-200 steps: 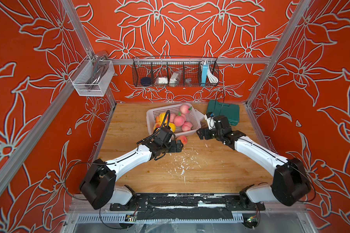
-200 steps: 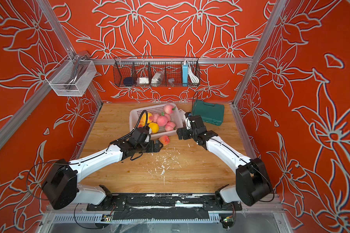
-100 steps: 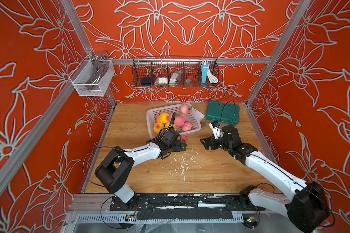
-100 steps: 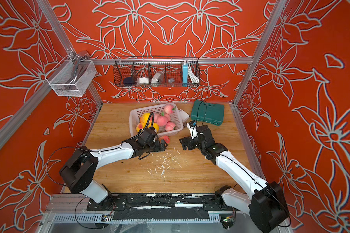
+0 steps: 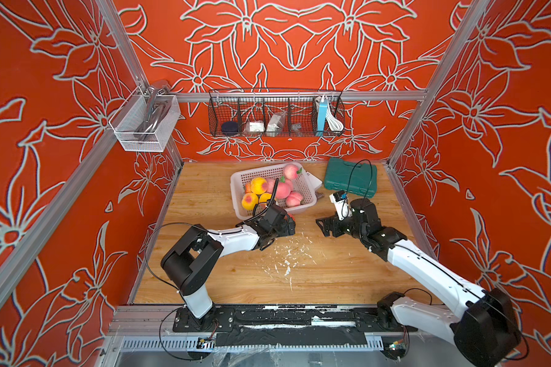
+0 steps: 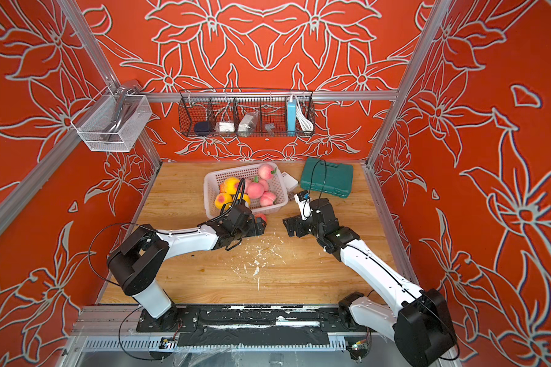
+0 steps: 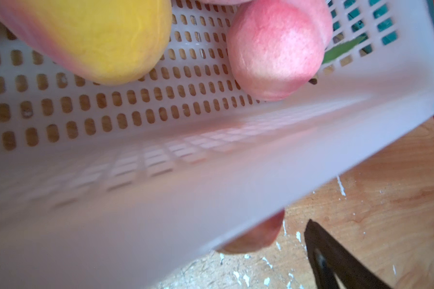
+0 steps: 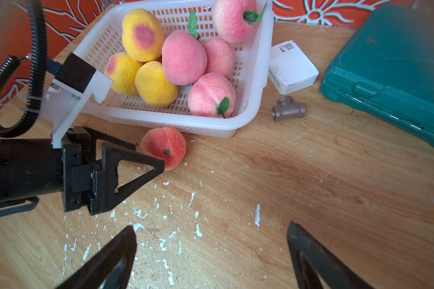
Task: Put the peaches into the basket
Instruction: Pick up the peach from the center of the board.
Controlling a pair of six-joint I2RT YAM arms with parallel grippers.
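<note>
While at least seven peaches (image 8: 183,57) sit piled in the white basket (image 8: 161,122) at the far middle of the bench (image 8: 311,187), three yellow-orange towards its left and four pink towards its right, one orange-pink peach (image 8: 172,141) lies outside it on the bare wood. That loose fruit rests against the foot of the basket's near wall, stem end turned up and outwards.

The left hand (image 5: 287,226) reaches in low from the left, its two black fingers (image 8: 135,162) apart and their tips at the loose peach; nothing is clamped, and whether a tip touches the fruit cannot be told. From the left wrist view the basket's rim hides most of that peach.

The right hand (image 8: 211,226) hangs over open bench to the right of the loose peach, fingers spread wide and empty. White flecks (image 8: 161,240) litter the wood beneath it.

Right of the basket lie a small white box (image 8: 292,67), a metal tee fitting (image 8: 288,111) and, farther right, a green case (image 8: 391,65).
</note>
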